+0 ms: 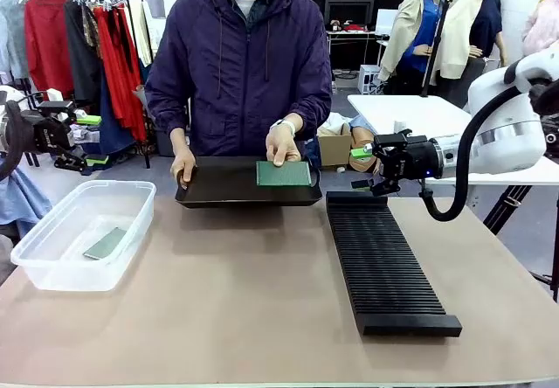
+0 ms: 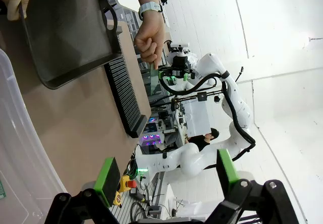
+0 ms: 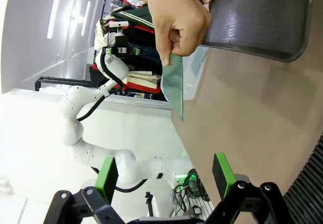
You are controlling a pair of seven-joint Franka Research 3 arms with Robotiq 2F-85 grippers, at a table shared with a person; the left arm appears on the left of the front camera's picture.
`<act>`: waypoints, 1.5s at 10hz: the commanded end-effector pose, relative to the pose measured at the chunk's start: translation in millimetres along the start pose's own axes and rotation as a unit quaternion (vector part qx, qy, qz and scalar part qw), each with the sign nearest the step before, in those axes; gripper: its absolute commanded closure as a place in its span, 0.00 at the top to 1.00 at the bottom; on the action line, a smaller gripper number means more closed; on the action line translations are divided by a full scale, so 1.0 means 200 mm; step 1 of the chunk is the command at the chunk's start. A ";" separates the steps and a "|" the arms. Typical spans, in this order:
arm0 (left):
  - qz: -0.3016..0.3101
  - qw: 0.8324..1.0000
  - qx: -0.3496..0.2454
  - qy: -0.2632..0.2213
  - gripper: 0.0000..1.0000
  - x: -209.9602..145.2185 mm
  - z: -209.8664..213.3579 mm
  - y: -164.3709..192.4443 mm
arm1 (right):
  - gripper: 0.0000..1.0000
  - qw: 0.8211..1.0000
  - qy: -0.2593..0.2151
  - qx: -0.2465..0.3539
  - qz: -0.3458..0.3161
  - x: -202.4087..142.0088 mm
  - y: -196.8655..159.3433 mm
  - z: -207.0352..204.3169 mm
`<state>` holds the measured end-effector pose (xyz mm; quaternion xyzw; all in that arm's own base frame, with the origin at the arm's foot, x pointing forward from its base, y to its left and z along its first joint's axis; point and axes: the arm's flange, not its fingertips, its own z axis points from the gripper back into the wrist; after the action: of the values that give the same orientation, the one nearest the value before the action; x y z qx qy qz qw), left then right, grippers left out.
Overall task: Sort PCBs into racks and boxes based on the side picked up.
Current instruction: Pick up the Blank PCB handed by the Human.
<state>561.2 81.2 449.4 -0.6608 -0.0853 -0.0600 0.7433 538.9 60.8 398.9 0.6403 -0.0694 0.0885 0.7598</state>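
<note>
Right then, a person's hand (image 1: pixel 282 148) pinched one PCB (image 1: pixel 284 174) by its top edge and held it up, lifted clear of the black tray (image 1: pixel 218 197). It was likely held that way so the robot could see one face and find a free edge to grab. The face turned to the front camera looked dark green. The other hand (image 1: pixel 183 165) gripped the end of the tray, holding it up off the table.

The left gripper (image 1: pixel 92 139) hung in the air behind the clear box (image 1: pixel 35 257). Its fingers were wide apart with nothing in them. The right gripper (image 1: pixel 360 168) hung near the far end of the rack (image 1: pixel 384 266), just beside the tray. It too was wide apart and held nothing. Both pointed in toward the middle, so either one could reach for the board. Which one should go would depend on the side shown.

The clear box sat on the table (image 1: pixel 262 318) at the robot's left. A second PCB (image 1: pixel 106 243) lay flat on its floor, turned a bit crooked. The rack lay at the robot's right, and no board could be seen standing in its slots. The tray looked bare under the held board.
</note>
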 end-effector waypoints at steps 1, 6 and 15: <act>-0.004 1.000 -0.001 0.000 1.00 0.00 0.01 -0.01 | 1.00 0.999 0.027 0.018 0.001 0.09 -0.01 -0.06; -0.004 1.000 -0.001 0.000 1.00 0.00 0.01 -0.01 | 1.00 0.998 0.057 0.038 0.001 0.29 -0.09 -0.28; -0.004 1.000 -0.001 0.000 1.00 0.00 0.01 -0.01 | 1.00 0.998 0.028 0.050 0.013 0.45 -0.13 -0.51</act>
<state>561.3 81.2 449.5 -0.6608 -0.0853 -0.0601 0.7433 622.2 155.1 371.4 0.6687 -0.0425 0.1405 0.7289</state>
